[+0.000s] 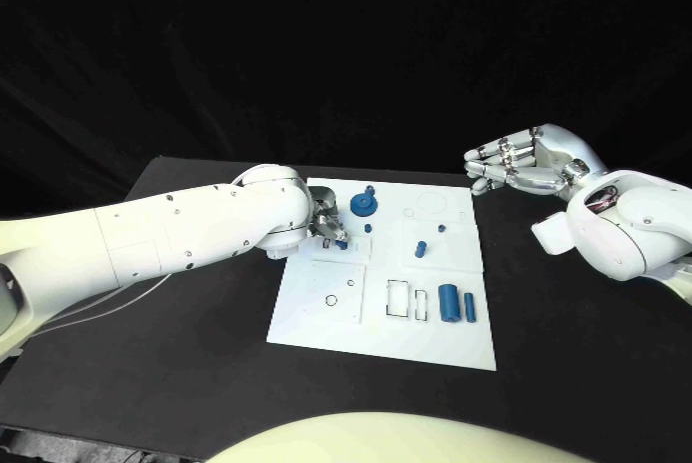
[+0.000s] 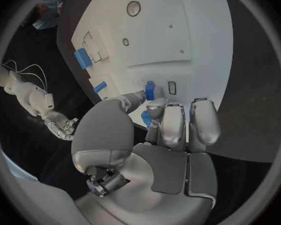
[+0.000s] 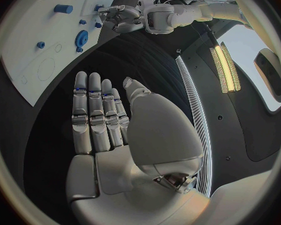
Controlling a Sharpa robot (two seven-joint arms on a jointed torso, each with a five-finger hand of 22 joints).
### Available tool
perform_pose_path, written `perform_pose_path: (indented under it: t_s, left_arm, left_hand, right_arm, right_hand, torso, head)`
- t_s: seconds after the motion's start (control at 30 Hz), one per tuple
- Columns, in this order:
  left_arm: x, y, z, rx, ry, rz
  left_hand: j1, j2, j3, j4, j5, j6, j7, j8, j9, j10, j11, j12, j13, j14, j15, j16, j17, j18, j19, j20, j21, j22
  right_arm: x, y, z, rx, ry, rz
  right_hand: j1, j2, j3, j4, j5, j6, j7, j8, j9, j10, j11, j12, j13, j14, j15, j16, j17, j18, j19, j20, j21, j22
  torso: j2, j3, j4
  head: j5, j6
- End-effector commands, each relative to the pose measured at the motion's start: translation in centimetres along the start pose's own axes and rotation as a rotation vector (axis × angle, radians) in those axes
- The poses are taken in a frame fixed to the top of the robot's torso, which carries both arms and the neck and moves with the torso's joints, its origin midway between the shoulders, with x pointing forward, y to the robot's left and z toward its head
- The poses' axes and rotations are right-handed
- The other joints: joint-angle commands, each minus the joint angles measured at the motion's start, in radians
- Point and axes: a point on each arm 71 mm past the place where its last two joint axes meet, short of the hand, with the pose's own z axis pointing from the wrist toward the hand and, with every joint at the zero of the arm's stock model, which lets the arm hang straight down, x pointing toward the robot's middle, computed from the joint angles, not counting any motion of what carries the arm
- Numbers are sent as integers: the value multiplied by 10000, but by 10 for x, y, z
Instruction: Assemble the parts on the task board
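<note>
left hand (image 1: 326, 221): low over the far-left part of the task board (image 1: 332, 323), its fingers (image 2: 172, 127) curled down round a small blue peg (image 2: 150, 90) that stands at a small slot; whether the peg is truly pinched or just touched, i cannot tell.
right hand (image 1: 522, 163): held above the black bench (image 1: 173, 383) off the board's far right corner, fingers straight and together, holding nothing.
other parts: a blue gear (image 1: 365, 203) near the board's far edge just beside the left hand, a short peg (image 1: 421, 249) mid-board, a thick cylinder (image 1: 451, 303) and a thin bar (image 1: 469, 305) lying side by side near the right edge.
handling, as a judgement: the peg looks rigid, light and smooth, likely plastic, so it could slip or tip; best taken by its sides near the top and kept upright.
step: probably seating the peg in its hole.
</note>
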Motion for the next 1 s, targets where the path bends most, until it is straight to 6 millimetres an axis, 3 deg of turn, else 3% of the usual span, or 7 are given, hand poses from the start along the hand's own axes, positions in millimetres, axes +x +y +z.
perform_pose_path:
  t_s: [0.03, 0.8, 1.0]
  left_arm:
    - [6, 0, 0, 57, 486, 432]
    - [7, 1, 1, -27, 720, 606]
    - [8, 2, 3, -123, 1114, 693]
  left_hand:
    - [-25, 90, 1801, -1788, 39, 38, -67, 62, 13, 38, -11, 0, -51, 93, -62, 44, -11, -153, 33, 2, 36, -6]
    - [-111, 52, 1839, -1796, 34, 57, -84, 90, 35, 86, -23, 31, -5, 94, -71, 45, -11, -162, 55, 3, 61, 40]
    - [-561, 137, 1675, -1514, 21, 145, -185, 157, 72, 192, -87, 86, 56, 100, -112, 51, -10, -171, 84, -17, 89, 99]
  right_arm:
    - [1, 0, 0, -11, 90, 32]
    - [2, 1, 0, -40, 127, 43]
    - [2, 1, 0, -38, 121, 43]
  right_hand:
    - [-109, 13, -18, 35, 33, -64, 21, -22, -15, -58, 8, -4, -10, -40, 2, -33, -14, 70, 7, 39, -64, -9]
    - [-109, 13, -18, 35, 33, -64, 21, -22, -15, -58, 8, -4, -10, -40, 2, -33, -14, 70, 7, 39, -64, -9]
    - [-109, 13, -18, 35, 33, -64, 21, -22, -15, -58, 8, -4, -10, -40, 2, -33, -14, 70, 7, 39, -64, -9]
  torso:
    - [7, -2, -3]
    - [3, 6, -8]
    - [7, 7, -8]
  head:
    - [39, -33]
    - [59, -61]
    - [50, -88]
